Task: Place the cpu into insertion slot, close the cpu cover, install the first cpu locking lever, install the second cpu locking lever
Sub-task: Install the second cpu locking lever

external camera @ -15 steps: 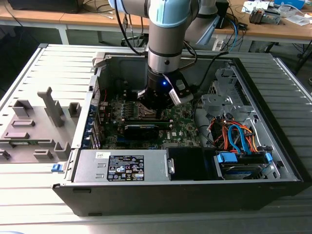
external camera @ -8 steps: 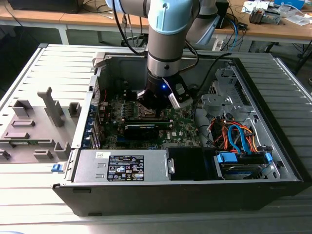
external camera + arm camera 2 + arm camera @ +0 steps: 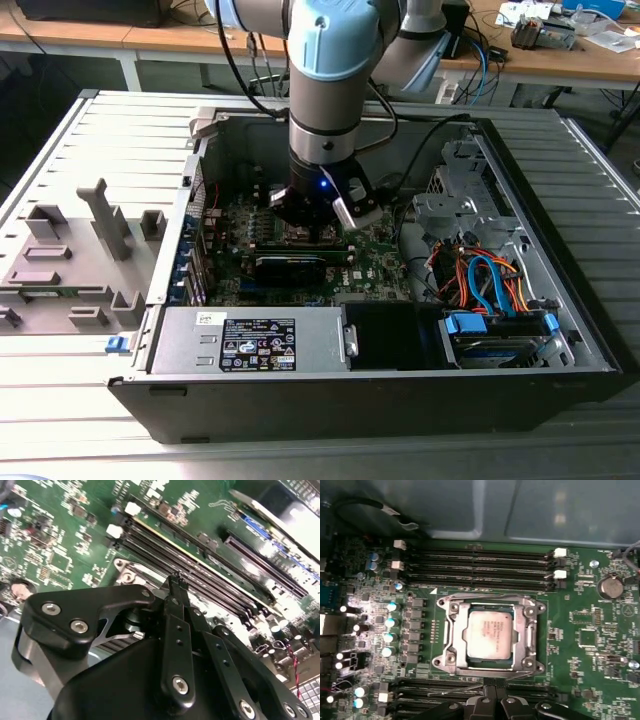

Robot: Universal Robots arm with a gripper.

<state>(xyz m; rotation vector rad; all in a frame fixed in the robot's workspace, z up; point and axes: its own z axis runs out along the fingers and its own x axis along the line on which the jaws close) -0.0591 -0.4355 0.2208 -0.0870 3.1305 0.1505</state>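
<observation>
Arm points straight down over the green circuit board (image 3: 600, 645); black end effector (image 3: 493, 696) clenched, empty; pale silver square cpu (image 3: 489, 633) seated under the silver-grey metal frame cpu cover (image 3: 451, 630).

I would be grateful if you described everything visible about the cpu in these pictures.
In the first wrist view the cpu is a small flat square chip with a pale silver-beige metal top carrying faint print. It lies flat in the insertion slot on the green circuit board. The silver-grey cpu cover frames it, its window leaving the chip's top exposed. Nothing rests on the chip. The gripper sits at the socket's edge, near the memory slots, not touching it.
</observation>
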